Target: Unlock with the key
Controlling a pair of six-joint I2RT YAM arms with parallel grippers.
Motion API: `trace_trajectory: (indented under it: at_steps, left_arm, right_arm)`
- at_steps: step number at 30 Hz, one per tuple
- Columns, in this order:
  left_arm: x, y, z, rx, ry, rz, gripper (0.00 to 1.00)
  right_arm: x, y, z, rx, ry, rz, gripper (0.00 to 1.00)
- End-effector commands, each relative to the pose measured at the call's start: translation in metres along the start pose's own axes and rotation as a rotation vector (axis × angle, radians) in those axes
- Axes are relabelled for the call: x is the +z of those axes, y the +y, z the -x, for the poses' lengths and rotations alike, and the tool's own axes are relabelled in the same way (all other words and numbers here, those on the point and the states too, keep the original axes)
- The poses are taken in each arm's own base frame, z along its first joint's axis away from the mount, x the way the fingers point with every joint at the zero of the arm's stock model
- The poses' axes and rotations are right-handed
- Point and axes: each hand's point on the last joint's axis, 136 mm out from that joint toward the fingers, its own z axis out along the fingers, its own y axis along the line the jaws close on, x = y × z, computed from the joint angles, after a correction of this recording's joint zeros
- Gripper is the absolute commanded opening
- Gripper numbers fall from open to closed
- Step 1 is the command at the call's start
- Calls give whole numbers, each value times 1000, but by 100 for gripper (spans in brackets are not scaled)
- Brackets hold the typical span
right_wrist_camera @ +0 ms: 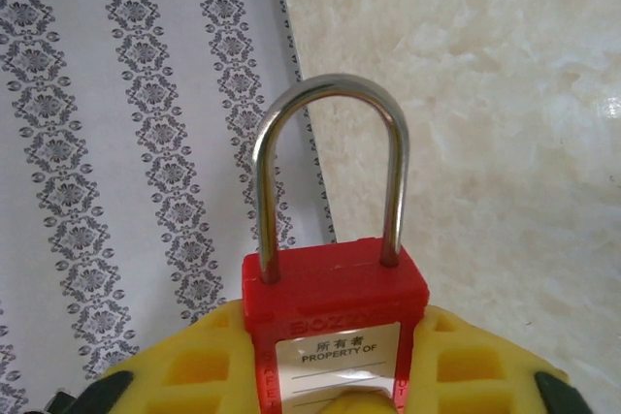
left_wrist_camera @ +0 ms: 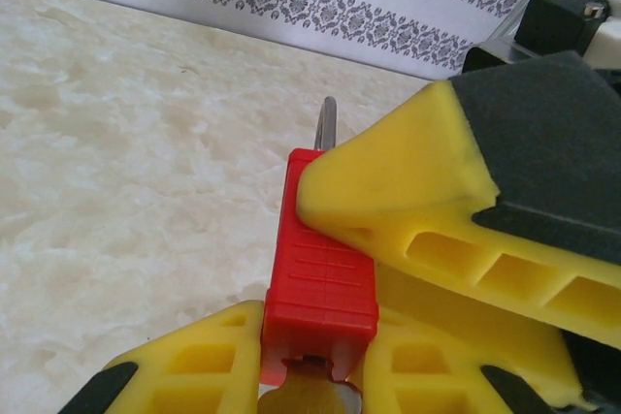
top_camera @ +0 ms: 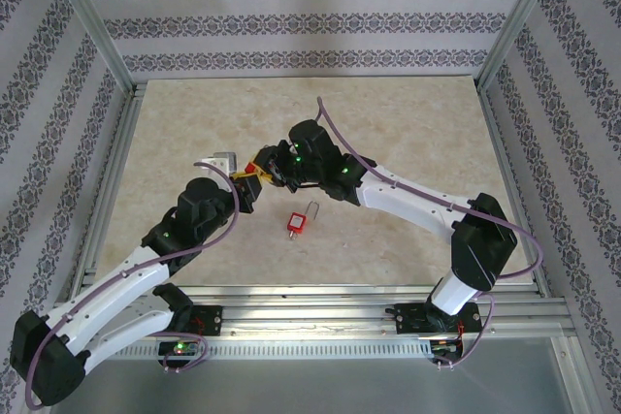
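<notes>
Nearest the bases, a loose lock (top_camera: 297, 223) lies flat on the bench (top_camera: 408, 123) between the two arms, apart from both. A small stub at its near end may be a key, but it is too small to tell.

Just beyond it the arms meet on a second lock (right_wrist_camera: 335, 288), held between them. The left tool (left_wrist_camera: 318, 336) is clamped on the red body low down, near its base. The right tool (right_wrist_camera: 335, 332) flanks the same body on its narrow sides, with one finger (left_wrist_camera: 408, 172) touching its upper corner. Whether it presses or merely rests there I cannot tell.

The lock's long axis runs away from both tools, base towards the wrists and shackle (right_wrist_camera: 330, 82) pointing off towards the wall (right_wrist_camera: 116, 143). I judge that the keyway end faces back into the tools, where a brass bit (left_wrist_camera: 301, 399) shows, cropped. A key would have to enter along that axis from the near side. Both tools look about equally near the loose lock.
</notes>
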Motion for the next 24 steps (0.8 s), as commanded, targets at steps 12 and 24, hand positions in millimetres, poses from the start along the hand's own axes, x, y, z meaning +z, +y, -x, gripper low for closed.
trace_trajectory:
  at_steps: [12, 24]
  left_arm:
    - [-15, 2, 8, -34, -17, -28, 0]
    - [-24, -4, 10, -42, 21, -61, 0]
  right_arm:
    - [-21, 14, 16, -125, -59, 57, 73]
    - [-29, -7, 35, -393, -56, 109, 56]
